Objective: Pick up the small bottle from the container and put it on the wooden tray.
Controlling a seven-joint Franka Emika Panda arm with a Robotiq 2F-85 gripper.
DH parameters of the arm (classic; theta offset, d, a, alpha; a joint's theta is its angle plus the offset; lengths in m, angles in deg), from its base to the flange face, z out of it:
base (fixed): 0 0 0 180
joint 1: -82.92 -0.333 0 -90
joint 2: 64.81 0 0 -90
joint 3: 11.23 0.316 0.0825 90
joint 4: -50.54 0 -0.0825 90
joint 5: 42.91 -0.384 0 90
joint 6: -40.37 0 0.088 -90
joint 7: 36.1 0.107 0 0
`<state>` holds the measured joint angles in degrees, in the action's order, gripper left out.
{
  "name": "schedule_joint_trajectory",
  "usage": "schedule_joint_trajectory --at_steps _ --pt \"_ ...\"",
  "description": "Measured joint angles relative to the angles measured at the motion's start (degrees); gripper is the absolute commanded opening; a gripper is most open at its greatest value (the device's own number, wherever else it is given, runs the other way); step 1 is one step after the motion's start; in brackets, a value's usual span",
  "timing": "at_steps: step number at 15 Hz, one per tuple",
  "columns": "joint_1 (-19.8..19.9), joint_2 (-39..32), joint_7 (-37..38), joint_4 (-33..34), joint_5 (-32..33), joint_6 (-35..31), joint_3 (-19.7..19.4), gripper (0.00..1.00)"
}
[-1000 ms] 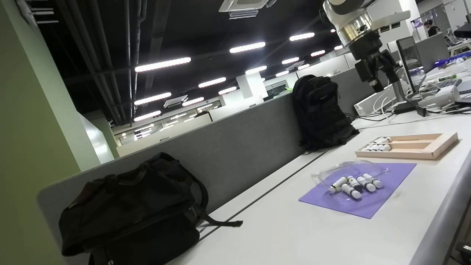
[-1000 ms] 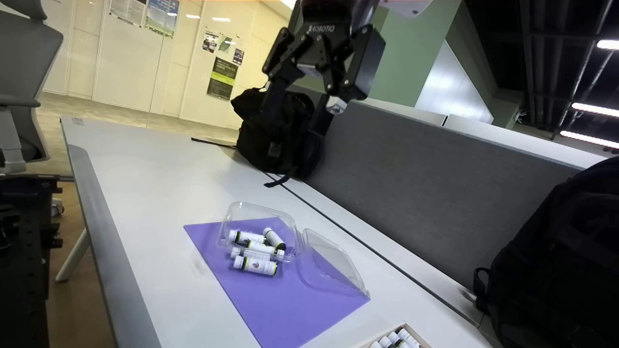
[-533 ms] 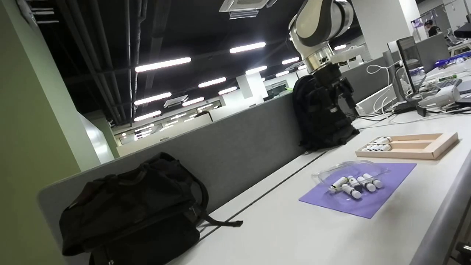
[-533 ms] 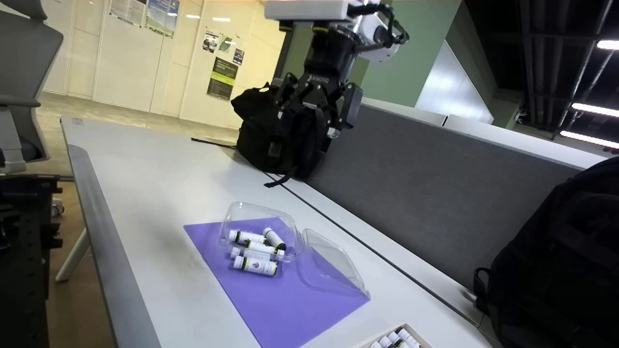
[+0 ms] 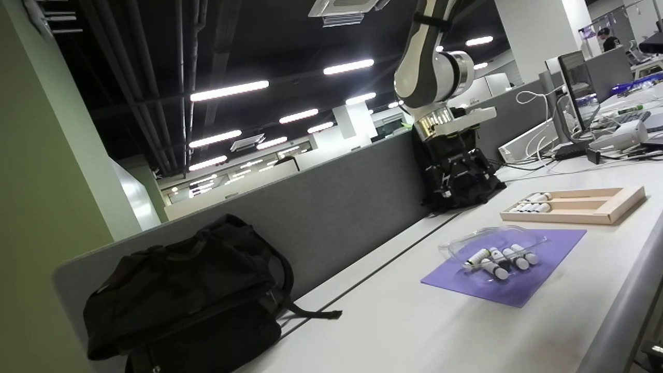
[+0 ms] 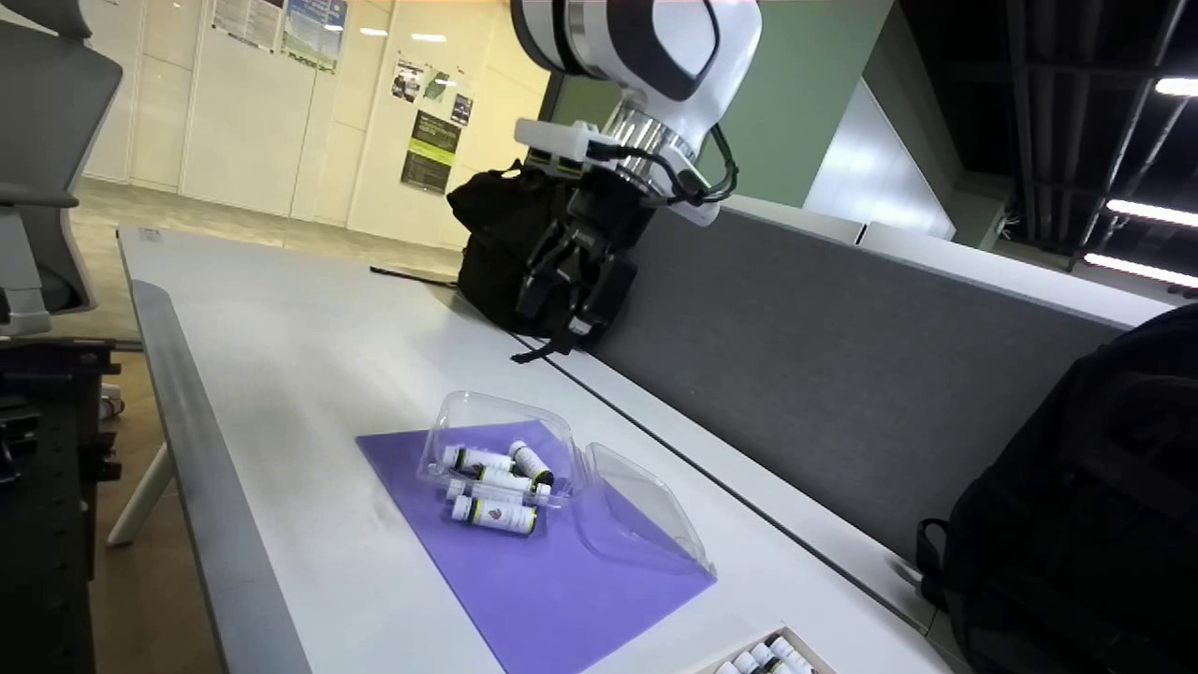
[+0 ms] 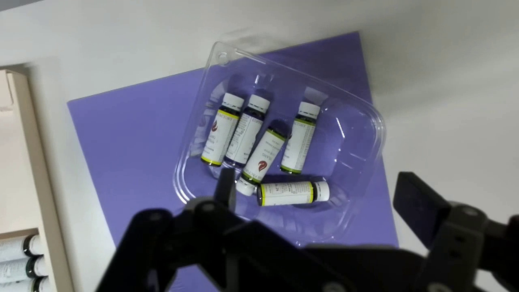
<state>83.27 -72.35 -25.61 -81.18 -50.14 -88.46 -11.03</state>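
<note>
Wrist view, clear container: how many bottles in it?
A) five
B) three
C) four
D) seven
A: four bottles slant up the picture in the clear container, and a fifth bottle lies crosswise to them.

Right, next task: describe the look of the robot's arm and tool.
The arm is white with dark panels, a shiny metal collar beside a white bar, and looping black cables. The tool is black, with two jointed, blocky fingers.
</note>
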Motion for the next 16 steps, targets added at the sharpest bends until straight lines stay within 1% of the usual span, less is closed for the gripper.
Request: schedule_joint_trajectory --at_steps 12,14,16 --pt "-0.01 -1.04 0.81 0.84 -0.55 -0.17 -0.01 1.00" --pt "-0.35 -2.50 3.04 0.73 -1.61 -1.47 0.04 1.00" --pt "-1.03 -5.51 5.21 0.67 -3.74 -4.64 0.20 1.00"
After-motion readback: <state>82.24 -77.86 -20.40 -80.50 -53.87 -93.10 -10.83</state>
